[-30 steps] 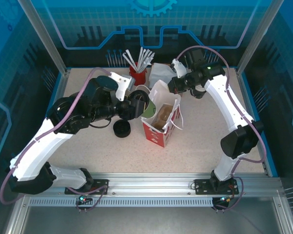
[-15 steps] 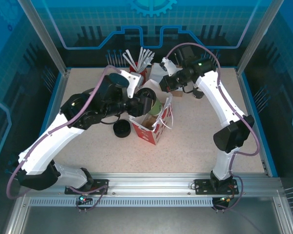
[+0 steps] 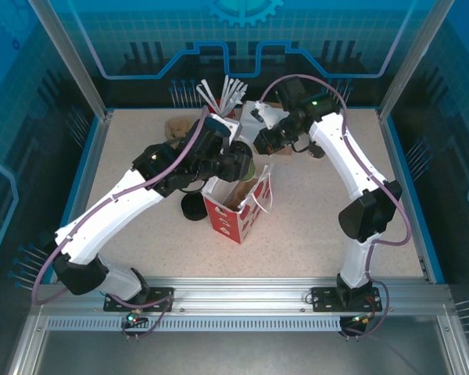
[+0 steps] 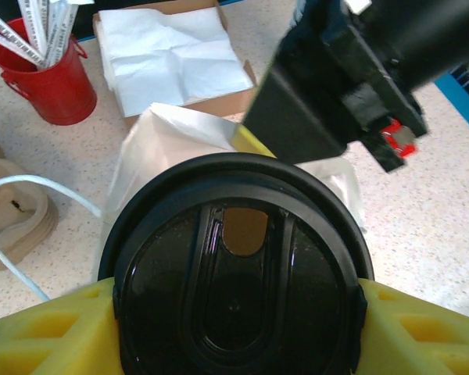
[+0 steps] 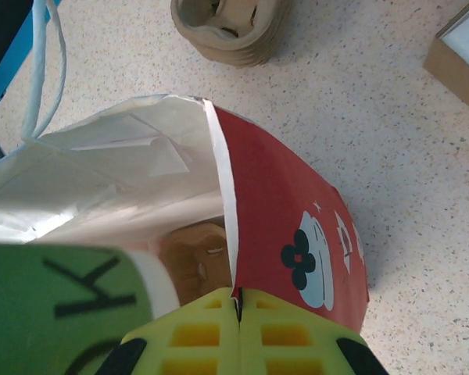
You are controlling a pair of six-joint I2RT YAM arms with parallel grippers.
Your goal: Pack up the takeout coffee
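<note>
Midway, our left gripper (image 3: 236,166) grasped the takeout coffee (image 4: 236,273) over the open bag (image 5: 281,211); our right gripper (image 5: 238,312) pinched its rim; lowering it inside was not yet done.

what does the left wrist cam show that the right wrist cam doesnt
Left wrist, not right wrist: the takeout coffee seen lid-on from above, its black lid clamped in the left gripper, and the red bucket of white sticks.
Right wrist, not left wrist: the paper bag seen from its red printed outside, its rim pinched in the shut right gripper, and a brown item inside.
Both: the bag's white lining, the stack of pulp trays and the speckled table.
</note>
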